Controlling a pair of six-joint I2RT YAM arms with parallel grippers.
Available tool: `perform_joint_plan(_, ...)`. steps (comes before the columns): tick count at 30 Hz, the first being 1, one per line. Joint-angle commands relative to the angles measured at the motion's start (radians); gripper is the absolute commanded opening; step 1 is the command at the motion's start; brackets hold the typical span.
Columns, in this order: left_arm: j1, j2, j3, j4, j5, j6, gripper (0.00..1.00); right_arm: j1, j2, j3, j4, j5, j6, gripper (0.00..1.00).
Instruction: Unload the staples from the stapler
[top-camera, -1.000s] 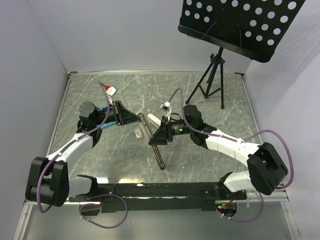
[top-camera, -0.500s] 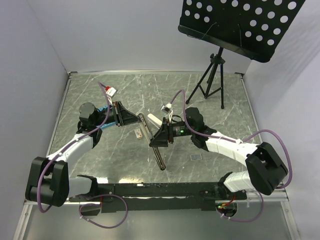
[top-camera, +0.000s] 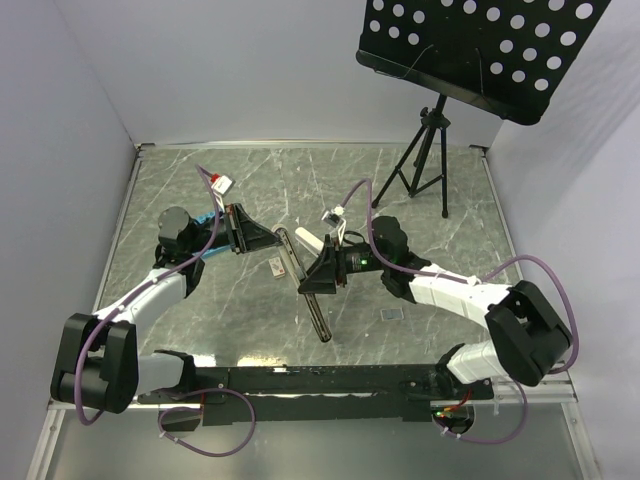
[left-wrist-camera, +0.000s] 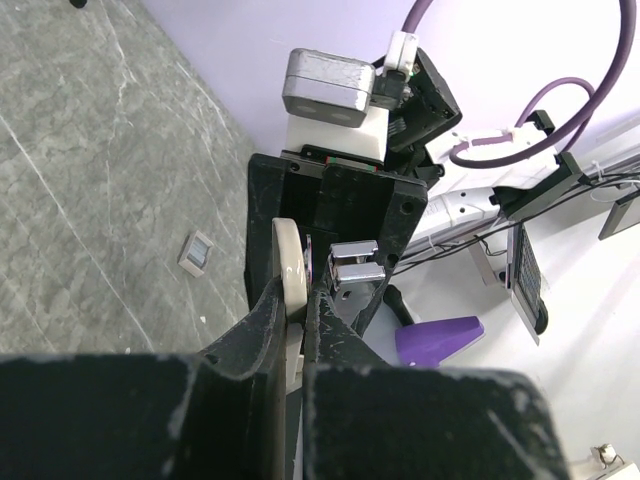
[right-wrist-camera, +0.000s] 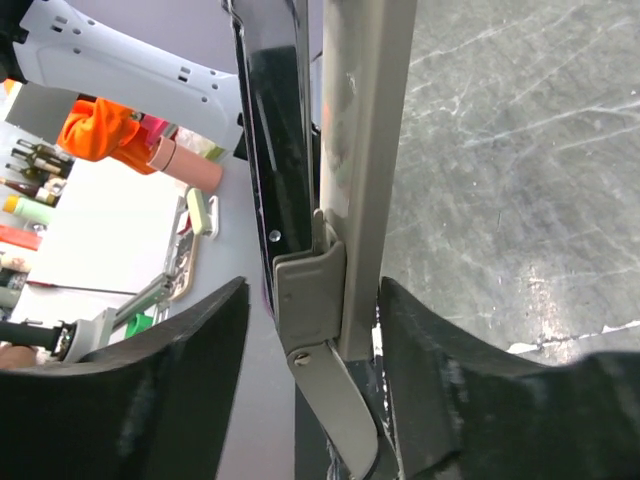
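Pale lilac walls (top-camera: 250, 70) close in a grey marbled desk (top-camera: 180, 180), and a black perforated music stand (top-camera: 480, 50) rises at the back, far to the right of the stapler.

The stapler (top-camera: 289, 250) hangs mid-desk, off the surface, as a long narrow strip between the two arms. At its left end the left fingers (top-camera: 270, 239) are fully closed on it. The left wrist view shows them (left-wrist-camera: 300, 300) pinching the pale plastic edge (left-wrist-camera: 290, 265), with a bright metal part just beside it. This looks like an anchoring hold, so that the other arm can work on the channel.

Just left of the stapler, a small tan block (top-camera: 277, 265) lies on the desk and plays no part.

Further along the stapler, the right fingers (top-camera: 312, 280) straddle it. From the right wrist they (right-wrist-camera: 312, 290) stand about half open, one on each side of the grey bar (right-wrist-camera: 365, 120). The left one shows a gap and nothing is clamped, so this is probably a re-grip or a release.

Well to the right of the stapler, on the desk, sits a tiny dark grey piece that may be the staples (top-camera: 392, 314). I cannot tell whether any remain in the channel.
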Motion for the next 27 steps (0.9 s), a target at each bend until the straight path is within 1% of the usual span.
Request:
perform_joint_plan(1,-0.001,-0.032,0.001,0.109,-0.005,-0.044,0.01,-0.004,0.018,-0.007,0.123,-0.032,0.015,0.64)
perform_joint_plan(8,-0.001,-0.027,-0.002,0.129,-0.003,-0.062,0.01,-0.004,0.041,-0.012,0.175,-0.047,0.047,0.61)
perform_joint_plan(13,-0.001,-0.024,-0.002,0.137,-0.005,-0.07,0.01,-0.004,0.052,-0.033,0.241,-0.064,0.081,0.51)
perform_joint_plan(14,-0.001,-0.021,-0.005,0.141,-0.005,-0.074,0.01,-0.002,0.053,-0.036,0.247,-0.067,0.087,0.48)
perform_joint_plan(15,0.001,-0.02,-0.005,0.149,-0.003,-0.078,0.01,-0.002,0.055,-0.044,0.263,-0.069,0.089,0.4)
perform_joint_plan(16,0.001,-0.017,-0.005,0.149,-0.006,-0.081,0.01,-0.005,0.053,-0.049,0.269,-0.07,0.092,0.35)
perform_joint_plan(17,0.001,-0.017,-0.005,0.146,-0.006,-0.081,0.01,-0.002,0.049,-0.052,0.273,-0.067,0.095,0.26)
perform_joint_plan(19,0.003,-0.014,0.004,0.113,-0.012,-0.065,0.01,-0.005,0.038,-0.063,0.271,-0.058,0.089,0.16)
perform_joint_plan(20,0.003,-0.017,0.012,0.073,-0.018,-0.049,0.02,-0.004,0.034,-0.063,0.26,-0.052,0.086,0.09)
perform_joint_plan(21,0.003,-0.018,0.018,0.032,-0.023,-0.001,0.1,-0.005,0.027,-0.06,0.246,-0.035,0.078,0.06)
perform_joint_plan(22,0.003,-0.02,0.033,-0.043,-0.029,0.019,0.16,-0.005,0.015,-0.055,0.19,-0.021,0.057,0.03)
perform_joint_plan(23,0.004,-0.029,0.04,-0.071,-0.041,0.037,0.24,-0.009,0.008,-0.047,0.154,-0.011,0.043,0.0)
perform_joint_plan(24,0.004,-0.034,0.046,-0.097,-0.046,0.072,0.34,-0.015,0.0,-0.035,0.114,0.015,0.027,0.0)
perform_joint_plan(25,0.004,-0.038,0.055,-0.151,-0.052,0.089,0.38,-0.016,-0.017,-0.032,0.064,0.028,0.001,0.0)
perform_joint_plan(26,0.004,-0.046,0.06,-0.177,-0.064,0.106,0.41,-0.024,-0.026,-0.033,0.048,0.036,-0.006,0.0)
perform_joint_plan(27,0.004,-0.056,0.067,-0.211,-0.074,0.143,0.52,-0.031,-0.037,-0.044,0.043,0.051,-0.008,0.0)
